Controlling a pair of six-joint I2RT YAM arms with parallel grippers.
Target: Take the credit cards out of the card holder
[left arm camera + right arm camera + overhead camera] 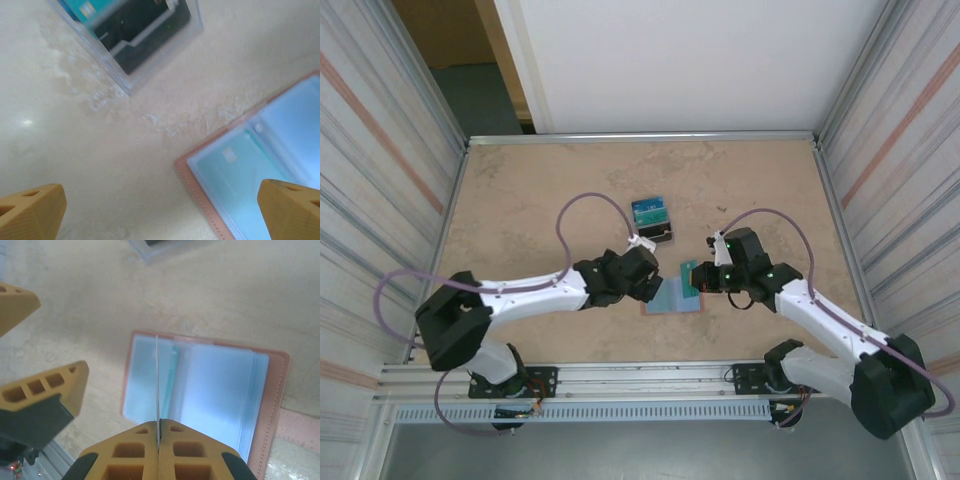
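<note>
The card holder (675, 300) lies open on the table, salmon-pink outside with light blue sleeves (210, 390). My right gripper (158, 427) is shut on a thin credit card (157, 380), seen edge-on above the open holder. From above, that teal card (690, 271) sticks up at my right gripper (700, 283). A second teal card (235, 167) sits inside a sleeve of the card holder (197, 187). My left gripper (160, 212) hangs open over the holder's left corner, holding nothing; it is also at the holder's left edge from above (650, 283).
A dark tiered stand (653, 221) with teal cards stands just behind the holder, and shows at the top of the left wrist view (135, 35). The left gripper's orange fingers (47, 390) are close on the left of the right wrist view. Metal rails edge the table.
</note>
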